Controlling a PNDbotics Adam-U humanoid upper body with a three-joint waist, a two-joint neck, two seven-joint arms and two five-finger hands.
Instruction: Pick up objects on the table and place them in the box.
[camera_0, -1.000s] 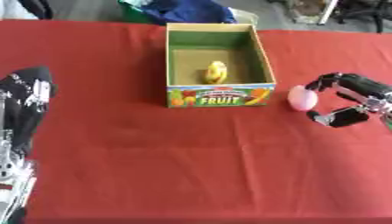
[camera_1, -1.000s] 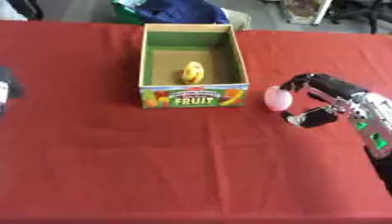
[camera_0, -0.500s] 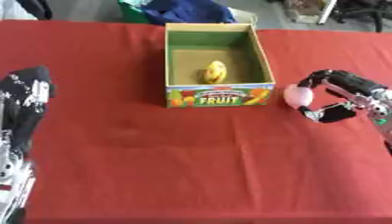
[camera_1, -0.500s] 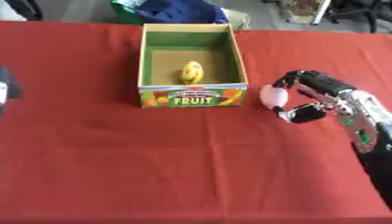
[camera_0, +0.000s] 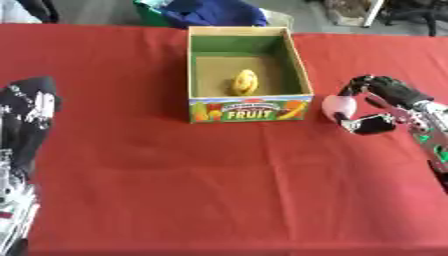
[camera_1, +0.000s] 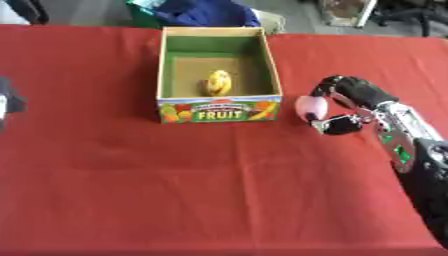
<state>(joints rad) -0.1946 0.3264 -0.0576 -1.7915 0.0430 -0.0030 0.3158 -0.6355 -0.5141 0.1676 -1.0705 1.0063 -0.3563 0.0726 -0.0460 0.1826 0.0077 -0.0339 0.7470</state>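
Red cloth covers the table (camera_0: 175, 190), filling nearly the whole frame. Beyond its far edge, top of frame: grey floor, a blue-and-green heap (camera_0: 206, 11) at upper centre, dark chair legs at upper right.

Cardboard box (camera_0: 248, 103) sits upper centre, open top, green inner walls, tan floor. Front panel reads "FRUIT" in white w/ printed fruit pics either side. Yellow fruit-shaped item (camera_0: 244, 82) lies inside, mid-floor of box.

Right hand (camera_1: 350, 102) at centre right, arm coming in from lower right edge; black w/ silver forearm. Fingers curled over top of a pink rounded object (camera_1: 311, 106), thumb below it, so hand is closed round the object. Object is just right of box's front right corner, outside box; can't tell if it's touching the cloth.

Left hand (camera_0: 24, 117) at left edge, mid-frame, black w/ white specks; fingers' state can't be told.
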